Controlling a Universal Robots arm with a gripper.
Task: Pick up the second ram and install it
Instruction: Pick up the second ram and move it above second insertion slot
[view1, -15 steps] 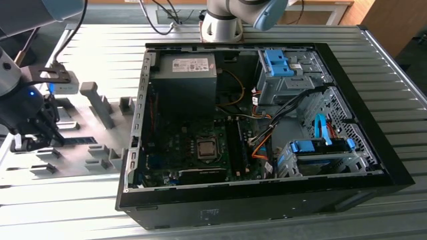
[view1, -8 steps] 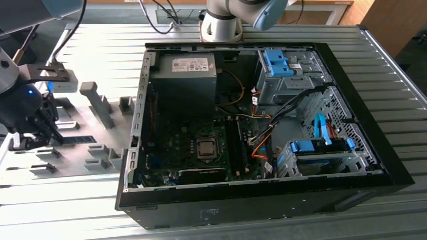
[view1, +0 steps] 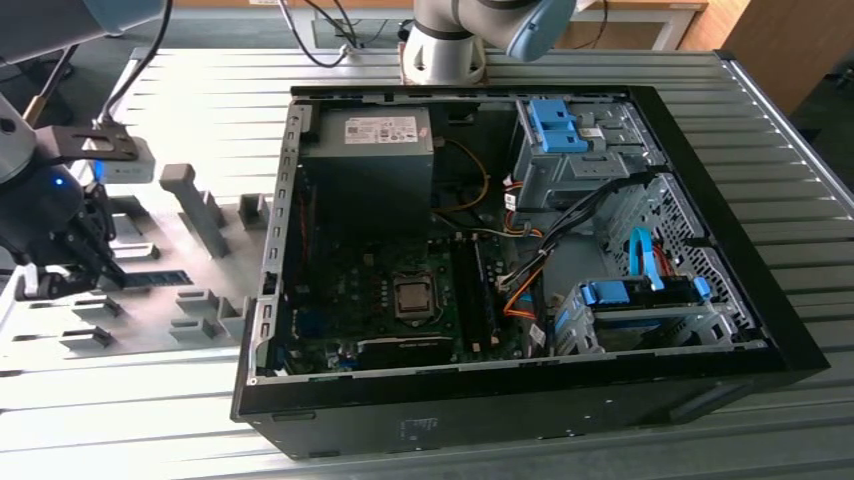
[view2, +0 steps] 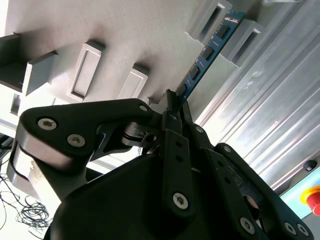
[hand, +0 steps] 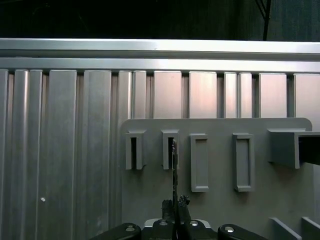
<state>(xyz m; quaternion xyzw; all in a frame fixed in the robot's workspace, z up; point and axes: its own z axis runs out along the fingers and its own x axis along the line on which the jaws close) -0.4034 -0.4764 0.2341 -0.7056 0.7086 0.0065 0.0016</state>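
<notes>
Ribbed desk (view1: 200, 90) carries a plate (hand: 220, 210) whose blocks (view2: 212, 20) stand the ram (view2: 207, 55) on edge, so the end effector (view2: 176, 100), nearly shut, clamps its flat faces at one end.

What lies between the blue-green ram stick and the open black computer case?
Between ram stick and case, grey plastic holder blocks stand on the pale tray, in the exterior view.

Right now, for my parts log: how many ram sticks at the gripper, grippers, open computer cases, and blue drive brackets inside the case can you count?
second ram, the one stick at the gripper: 1
gripper: 1
computer case, open: 1
blue drive brackets: 2
Total: 5
</notes>
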